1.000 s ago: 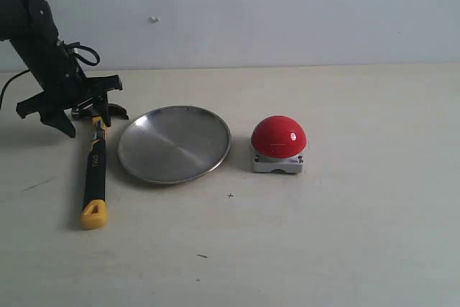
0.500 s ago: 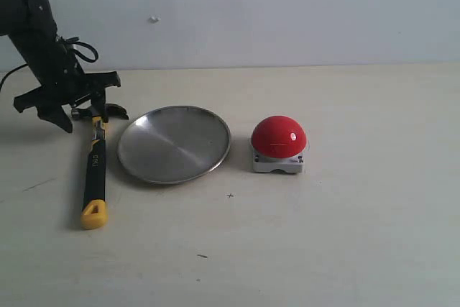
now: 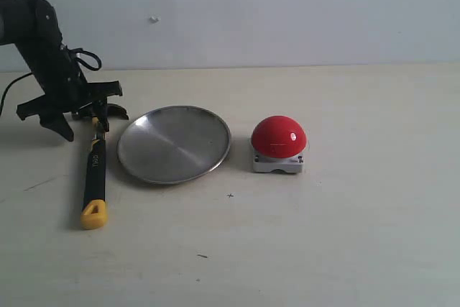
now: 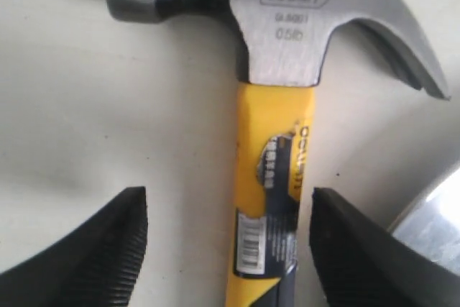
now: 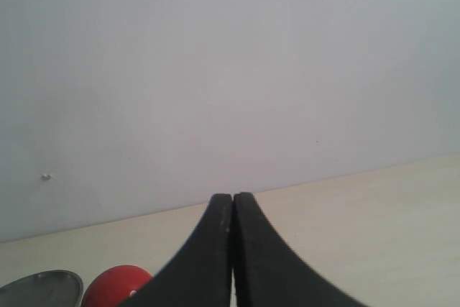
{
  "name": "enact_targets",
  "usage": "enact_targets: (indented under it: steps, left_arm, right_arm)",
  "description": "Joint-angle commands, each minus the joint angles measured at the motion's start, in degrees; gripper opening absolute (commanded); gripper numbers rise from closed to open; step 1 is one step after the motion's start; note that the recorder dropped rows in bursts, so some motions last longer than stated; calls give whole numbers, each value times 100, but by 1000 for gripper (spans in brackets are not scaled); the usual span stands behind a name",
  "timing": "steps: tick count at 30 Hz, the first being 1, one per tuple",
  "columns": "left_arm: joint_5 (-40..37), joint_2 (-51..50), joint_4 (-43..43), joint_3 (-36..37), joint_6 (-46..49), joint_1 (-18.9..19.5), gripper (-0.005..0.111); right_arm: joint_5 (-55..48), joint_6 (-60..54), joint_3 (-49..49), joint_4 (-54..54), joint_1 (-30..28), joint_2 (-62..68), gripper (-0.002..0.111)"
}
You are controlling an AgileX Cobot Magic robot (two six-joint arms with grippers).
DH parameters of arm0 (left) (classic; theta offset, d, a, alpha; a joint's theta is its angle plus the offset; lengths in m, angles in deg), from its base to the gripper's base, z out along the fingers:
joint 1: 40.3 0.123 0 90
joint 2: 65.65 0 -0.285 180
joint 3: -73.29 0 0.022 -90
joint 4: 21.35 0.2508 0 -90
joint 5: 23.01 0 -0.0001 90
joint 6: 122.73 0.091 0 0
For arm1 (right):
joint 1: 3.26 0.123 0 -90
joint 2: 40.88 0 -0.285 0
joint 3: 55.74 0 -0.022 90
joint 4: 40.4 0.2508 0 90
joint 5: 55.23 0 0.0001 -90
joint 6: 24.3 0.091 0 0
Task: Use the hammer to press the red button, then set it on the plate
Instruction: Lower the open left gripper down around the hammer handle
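Lying flat on the pale table (image 3: 345, 235), the claw hammer (image 3: 93, 170) points its dark head toward the far wall and its yellow handle end toward the camera. It is just beside the left rim of the silver plate (image 3: 172, 145). The left gripper (image 3: 86, 126) hangs over the hammer's neck, jaws spread wide, one finger on each side of the yellow handle and touching nothing. Over the last second it rose slightly and settled back, while the hammer did not move. That suggests it is lining up a grasp and the pickup is not yet made. The red button (image 3: 279, 136) sits near the plate's right side. The right gripper (image 5: 232, 203), outside the exterior view, has its fingers pressed together, empty.
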Motion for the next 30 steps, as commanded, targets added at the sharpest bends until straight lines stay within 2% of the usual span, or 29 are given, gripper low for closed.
enact_targets:
  steps: [1,6,19,30]
  left_arm:
    - [-55,8,18,-108,-26,-1,63]
    - [-12,-67,18,-205,-26,-1,63]
    - [-488,-524,15,-913,-120,-1,63]
    - [-447,-613,305,-991,-237,-48,63]
  right_arm:
    - [-12,-24,26,-33,23,-35,0]
    - [-12,-24,26,-33,23,-35,0]
    - [-12,-24,26,-33,23,-35,0]
    - [-12,-24,26,-33,23,-35,0]
